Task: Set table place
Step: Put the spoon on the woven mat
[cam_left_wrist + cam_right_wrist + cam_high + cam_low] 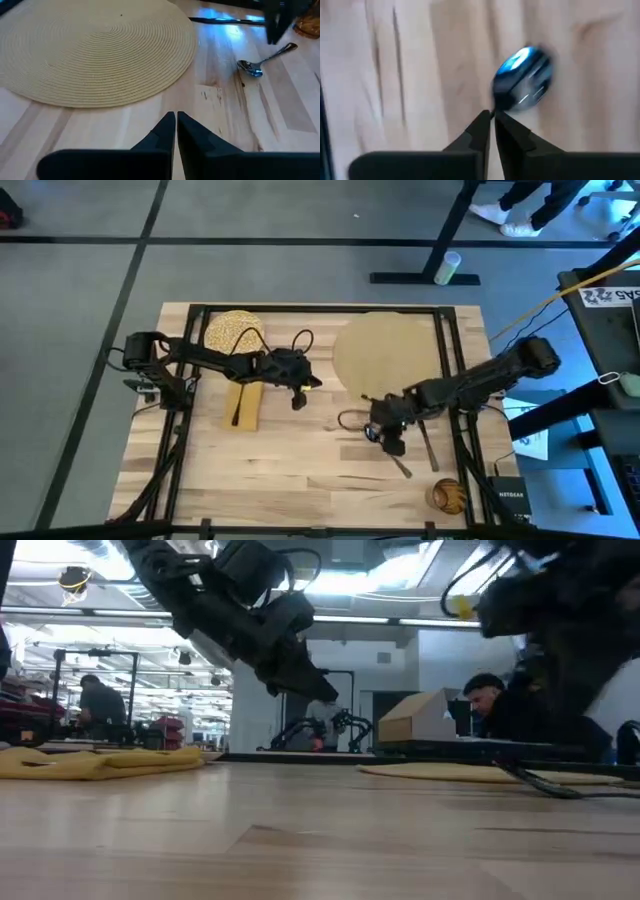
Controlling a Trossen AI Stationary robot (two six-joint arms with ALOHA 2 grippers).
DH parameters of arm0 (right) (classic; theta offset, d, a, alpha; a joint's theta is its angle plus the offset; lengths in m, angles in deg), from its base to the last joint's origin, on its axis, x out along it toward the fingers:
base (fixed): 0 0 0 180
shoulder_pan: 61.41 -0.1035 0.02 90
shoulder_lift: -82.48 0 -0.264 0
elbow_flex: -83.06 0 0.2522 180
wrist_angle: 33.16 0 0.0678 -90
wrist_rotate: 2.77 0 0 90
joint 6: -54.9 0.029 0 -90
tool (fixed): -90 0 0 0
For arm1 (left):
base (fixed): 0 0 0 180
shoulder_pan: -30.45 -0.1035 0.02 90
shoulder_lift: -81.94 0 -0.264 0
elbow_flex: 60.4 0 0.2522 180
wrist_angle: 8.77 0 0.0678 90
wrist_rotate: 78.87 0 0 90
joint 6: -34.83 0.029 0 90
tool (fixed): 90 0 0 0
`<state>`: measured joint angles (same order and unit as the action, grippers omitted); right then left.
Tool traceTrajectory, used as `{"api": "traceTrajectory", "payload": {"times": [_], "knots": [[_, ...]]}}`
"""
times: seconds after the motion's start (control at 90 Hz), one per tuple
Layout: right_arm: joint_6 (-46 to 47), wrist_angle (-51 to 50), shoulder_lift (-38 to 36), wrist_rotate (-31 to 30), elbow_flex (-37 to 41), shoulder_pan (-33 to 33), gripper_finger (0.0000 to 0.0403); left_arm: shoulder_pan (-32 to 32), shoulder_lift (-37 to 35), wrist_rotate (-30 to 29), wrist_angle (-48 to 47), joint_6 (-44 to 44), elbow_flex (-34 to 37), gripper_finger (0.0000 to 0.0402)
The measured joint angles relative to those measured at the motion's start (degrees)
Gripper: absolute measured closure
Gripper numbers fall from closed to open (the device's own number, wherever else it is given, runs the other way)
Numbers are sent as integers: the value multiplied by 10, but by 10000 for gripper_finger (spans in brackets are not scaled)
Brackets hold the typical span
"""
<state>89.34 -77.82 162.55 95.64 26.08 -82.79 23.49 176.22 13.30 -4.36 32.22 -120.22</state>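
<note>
Right gripper (pixel 388 442) sits low over the table (pixel 300 480), just off the near edge of the place (pixel 388 352), toward the right side. Its wrist view shows the two dark fingers (pixel 475 131) pressed tip to tip with nothing between them; the bowl of a spoon (pixel 522 77) lies on the wood right at those tips, blurred. From above, only the spoon's other end (pixel 401 469) shows, poking out from under the gripper toward the near edge.

Left gripper (pixel 298 395) hangs above the middle of the table, clear of the surface; the low view confirms the gap beneath it. Its wrist view shows the fingers (pixel 160 135) closed together and empty, pointed across at the place (pixel 95 50) and the spoon (pixel 257 62).

Place: large round tan mat, lying flat at the far edge, right of centre. The left wrist view resolves its concentric woven rings; the high view shows it only as a plain disc; the low view shows it as a thin tan strip (pixel 470 772) on the wood.

Speckled plate (pixel 234 332) sits at the far edge on the left side. Yellow napkin (pixel 245 402) lies just nearer than the plate, with a dark thin utensil on it, kind not resolvable. A second thin utensil (pixel 427 448) lies beside the right gripper. A small brown round object (pixel 447 495) sits near the near right corner.

The low view shows the room beyond: two people (pixel 500 705) seated, and a cardboard box (pixel 420 718).
</note>
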Motion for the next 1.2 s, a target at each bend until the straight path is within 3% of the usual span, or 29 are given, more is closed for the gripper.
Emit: {"api": "traceTrajectory", "payload": {"times": [0.167,0.333,0.644,0.956,1.2], "knots": [[92,-10,29,-44,-1,-36,330,0,0,0,3,0,0,401],[145,-2,61,-53,-1,-43,325,0,0,0,3,-3,0,401],[192,70,111,-59,-1,-42,340,1,0,0,-13,0,0,401],[208,69,119,-75,-2,-41,395,1,0,0,-13,12,0,401],[224,60,121,-85,-12,-42,399,9,0,0,-18,21,0,401]]}}
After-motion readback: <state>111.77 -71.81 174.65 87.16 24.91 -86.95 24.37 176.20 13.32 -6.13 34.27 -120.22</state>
